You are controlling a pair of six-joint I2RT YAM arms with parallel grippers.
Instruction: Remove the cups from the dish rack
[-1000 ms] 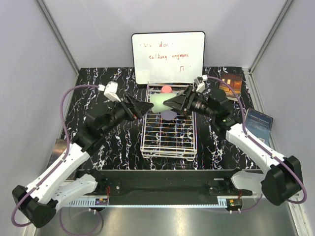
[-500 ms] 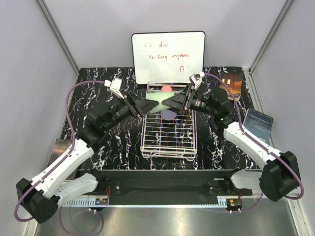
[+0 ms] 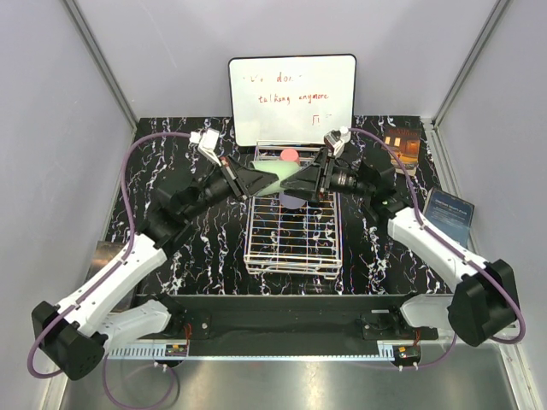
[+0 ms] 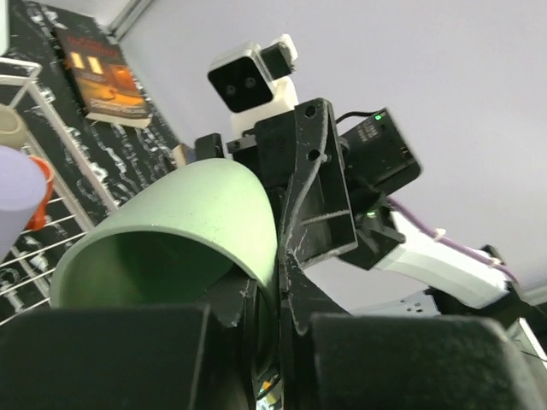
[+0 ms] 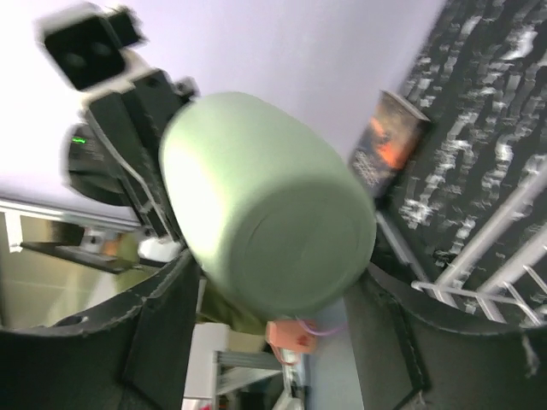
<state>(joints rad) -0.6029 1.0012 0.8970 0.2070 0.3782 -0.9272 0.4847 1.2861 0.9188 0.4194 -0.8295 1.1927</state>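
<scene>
Top external | green cup point(image 3: 270, 174): left claw point(image 4: 268, 335) pinches rim | right claw point(image 5: 273, 290) clasps base

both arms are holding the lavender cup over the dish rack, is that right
No, the cup they hold is the pale green cup, not the lavender one; the left wrist view shows it plainly. The lavender cup sits in the dish rack below.

Pale green cup point(image 3: 272, 177), white rack point(image 3: 291, 272), black white-veined table point(image 3: 214, 256).
</scene>
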